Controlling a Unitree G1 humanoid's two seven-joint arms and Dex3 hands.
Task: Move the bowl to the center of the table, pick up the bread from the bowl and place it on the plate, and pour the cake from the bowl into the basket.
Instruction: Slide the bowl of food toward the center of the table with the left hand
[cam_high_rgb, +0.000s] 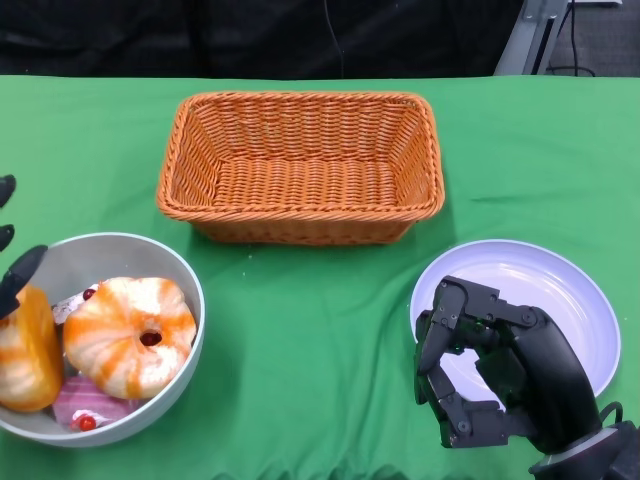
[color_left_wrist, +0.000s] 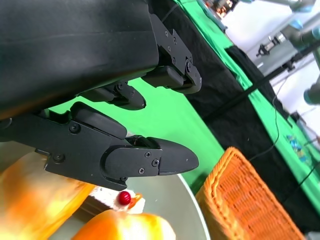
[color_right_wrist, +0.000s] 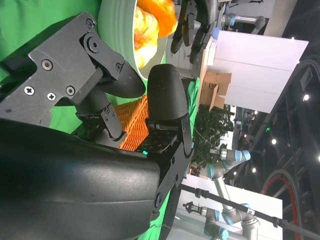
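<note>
Looking down on my green-clothed table (cam_high_rgb: 330, 330): the orange wicker basket (cam_high_rgb: 300, 165) sits toward its far edge, and the grey round bowl (cam_high_rgb: 175, 275) sits at the near left corner, not yet at the centre. It holds the orange-glazed ring bread (cam_high_rgb: 130, 335) and a pink cake with a red cherry (cam_high_rgb: 85, 405). My left hand (cam_high_rgb: 12, 250) hovers spread at the bowl's rim, holding nothing. My right hand (cam_high_rgb: 485, 375) hangs loosely curled, holding nothing, over the white round plate (cam_high_rgb: 560, 290). Only my wrist cameras show the room: white partitions (color_right_wrist: 250, 70) and other robot arms (color_right_wrist: 227, 160).
</note>
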